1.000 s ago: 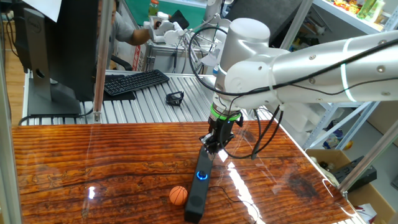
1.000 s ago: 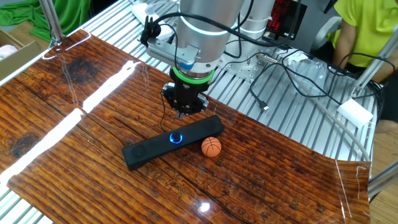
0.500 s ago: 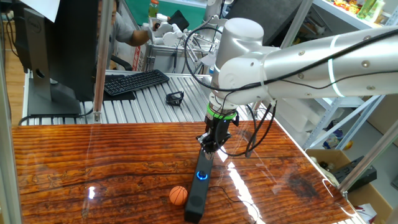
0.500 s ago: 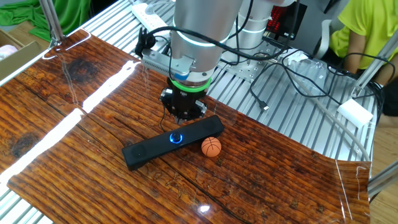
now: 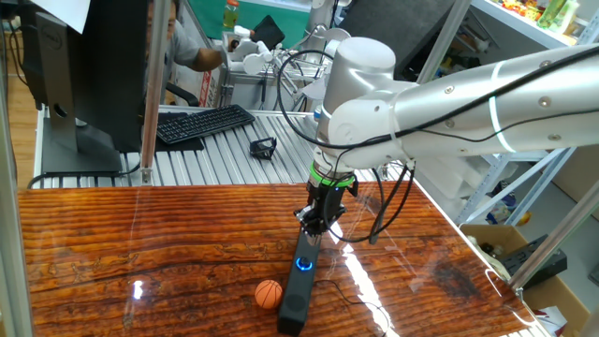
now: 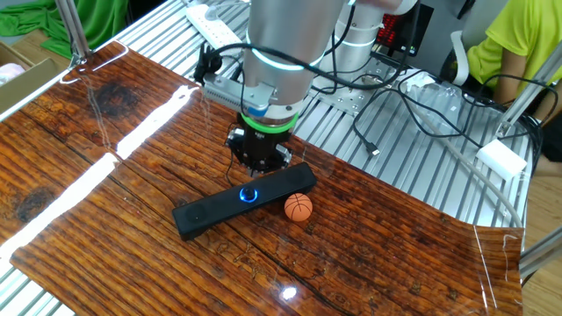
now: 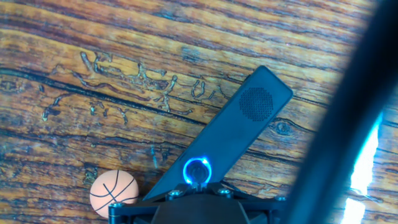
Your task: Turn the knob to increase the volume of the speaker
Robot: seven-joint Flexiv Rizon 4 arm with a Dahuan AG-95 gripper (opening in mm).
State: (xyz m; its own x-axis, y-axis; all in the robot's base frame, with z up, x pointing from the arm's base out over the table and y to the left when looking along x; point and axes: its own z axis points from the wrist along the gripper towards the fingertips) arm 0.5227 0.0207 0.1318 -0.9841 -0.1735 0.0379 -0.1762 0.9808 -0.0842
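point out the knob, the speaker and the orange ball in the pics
knob [image 7: 196,169]: hand view, centre of the blue-lit dial.
speaker [image 6: 206,213]: the other fixed view, top face of the bar's left end.
orange ball [image 5: 269,294]: one fixed view, middle of the ball.

Matt black plastic speaker [image 7: 236,135] on glossy, grainy wooden table [image 7: 93,74]

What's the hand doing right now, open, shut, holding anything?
Hand: cannot tell if open or shut. It hangs just above the speaker near the knob, holding nothing visible.
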